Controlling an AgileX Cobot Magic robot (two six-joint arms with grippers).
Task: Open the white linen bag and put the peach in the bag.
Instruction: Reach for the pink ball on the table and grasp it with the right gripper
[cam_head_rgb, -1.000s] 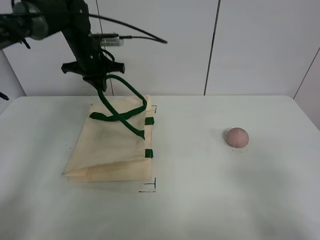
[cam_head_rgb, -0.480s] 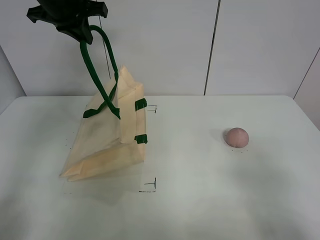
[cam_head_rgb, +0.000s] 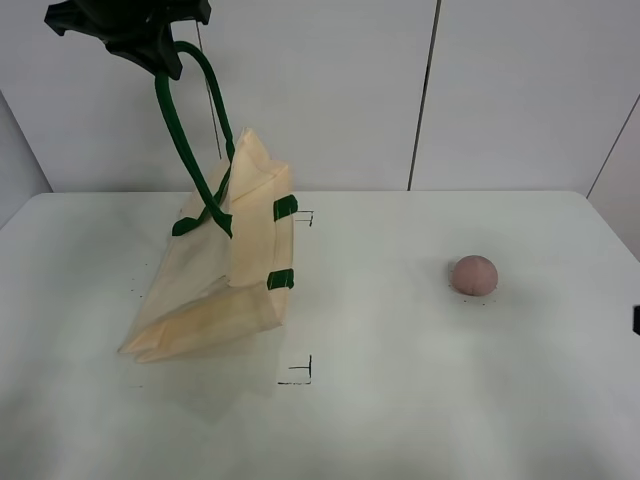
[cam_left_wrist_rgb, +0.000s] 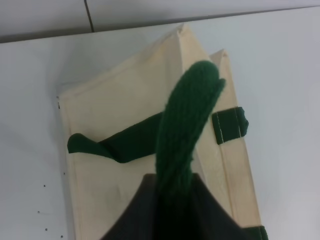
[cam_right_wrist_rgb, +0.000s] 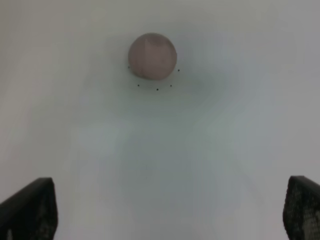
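The white linen bag (cam_head_rgb: 225, 275) stands half lifted on the table's left side, its mouth edge raised and its bottom resting on the table. My left gripper (cam_head_rgb: 152, 52) is high above it, shut on one dark green handle (cam_head_rgb: 185, 130), which is pulled taut. In the left wrist view the handle (cam_left_wrist_rgb: 187, 120) runs from between my fingers down to the bag (cam_left_wrist_rgb: 125, 110). The other handle shows only as two short green bits at the bag's right edge. The peach (cam_head_rgb: 473, 274) sits alone at the right. My right gripper (cam_right_wrist_rgb: 167, 207) is open and empty, short of the peach (cam_right_wrist_rgb: 152, 56).
Black corner marks (cam_head_rgb: 300, 372) are drawn on the white table (cam_head_rgb: 400, 400) next to the bag. A white panelled wall (cam_head_rgb: 500, 90) stands behind the table's far edge. A dark bit of the right arm (cam_head_rgb: 636, 320) shows at the right edge.
My left gripper rose up and left with the handle, lifting the bag's mouth edge from lying flat to standing half upright. The peach has not moved. A bit of the right arm appeared at the right edge.
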